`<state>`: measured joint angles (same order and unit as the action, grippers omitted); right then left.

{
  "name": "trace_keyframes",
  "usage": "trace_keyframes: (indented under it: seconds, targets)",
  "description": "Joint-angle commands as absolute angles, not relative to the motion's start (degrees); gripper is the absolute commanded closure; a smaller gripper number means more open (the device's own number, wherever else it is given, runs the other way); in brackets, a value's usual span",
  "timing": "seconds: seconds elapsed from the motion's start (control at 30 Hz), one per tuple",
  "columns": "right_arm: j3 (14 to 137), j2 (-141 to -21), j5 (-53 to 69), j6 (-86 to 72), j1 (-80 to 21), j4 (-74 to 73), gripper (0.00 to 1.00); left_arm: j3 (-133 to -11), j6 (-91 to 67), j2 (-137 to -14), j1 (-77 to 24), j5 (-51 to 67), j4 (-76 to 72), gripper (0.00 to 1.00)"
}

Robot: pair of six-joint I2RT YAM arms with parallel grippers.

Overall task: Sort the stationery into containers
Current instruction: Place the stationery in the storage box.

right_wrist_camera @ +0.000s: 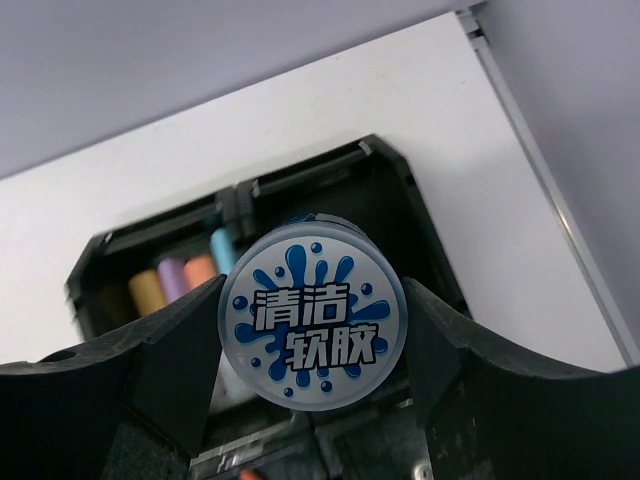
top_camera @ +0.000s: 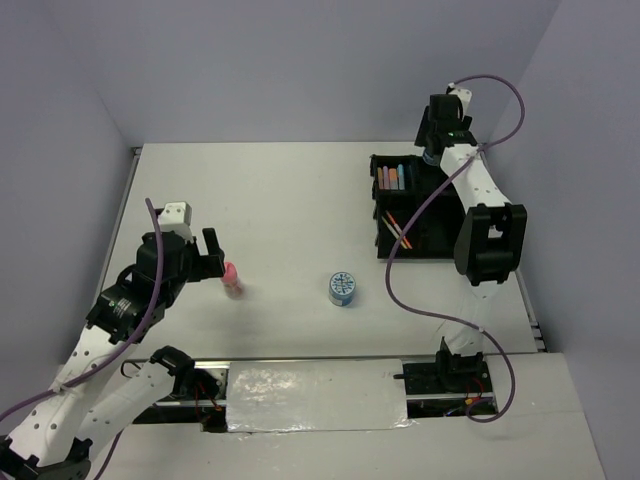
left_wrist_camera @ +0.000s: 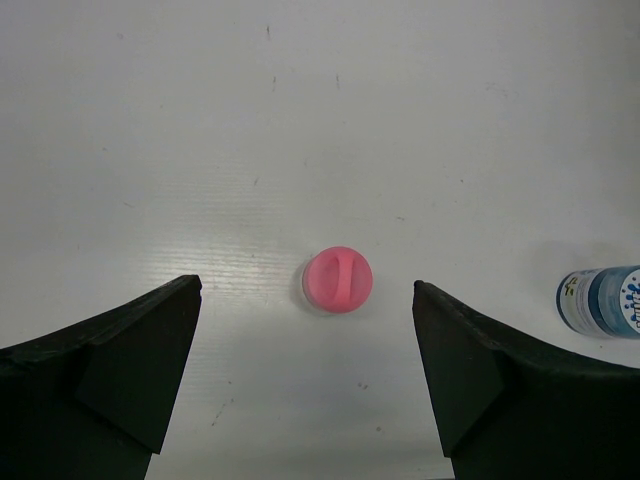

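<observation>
A: Why is the right hand (right_wrist_camera: pixel 311 310) raised?
B: It's clamped on 1 tub (right_wrist_camera: pixel 312 335) above the black tray (right_wrist_camera: pixel 385 165), likely to lower it into a compartment.
A: And the left hand (left_wrist_camera: pixel 305 290)?
B: Spread wide, hovering above the pink bottle (left_wrist_camera: pixel 338 280) standing on the worktop (top_camera: pixel 290 200), lined up for gripping.

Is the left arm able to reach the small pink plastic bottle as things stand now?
Probably yes: in the left wrist view the small pink plastic bottle sits centred between the left arm's open fingers, not touched, and nothing stands in the way.
</observation>
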<state>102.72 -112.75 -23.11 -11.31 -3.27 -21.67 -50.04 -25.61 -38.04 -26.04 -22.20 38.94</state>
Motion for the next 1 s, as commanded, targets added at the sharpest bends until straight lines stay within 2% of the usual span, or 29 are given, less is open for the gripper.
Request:
trace_keyframes:
  seconds: [0.0,0.13,0.47,0.67,0.83,0.97]
  targets:
    - [110.8,-117.1,-25.7,-13.1,-1.1,-21.8,1.00,-51.0,-24.7,-37.3,-25.8,-21.4,36.9,0.01]
    - [118.1,-123.2,-25.2,-13.3,-0.4,-25.1,1.00,-51.0,-24.8,-36.6,-25.8,-21.9,36.9,0.01]
    - [115.8,-127.1,-19.9,-14.8,2.9,-22.1,0.98,-51.0,-24.7,-36.6,-25.8,-21.4,36.7,0.01]
    - [115.8,-129.0,-17.1,-13.5,2.8,-19.9,0.91,-50.9,-24.6,-36.4,-25.8,-21.5,36.8,0.01]
    - [114.2,-129.1,-16.3,-13.7,2.9,-17.0,0.91,-50.9,-24.6,-36.6,-25.8,-21.5,36.7,0.01]
    - [117.2,-131.5,-15.8,-13.4,2.8,-18.1,0.87,-50.9,-24.6,-36.7,-25.8,-21.2,36.7,0.01]
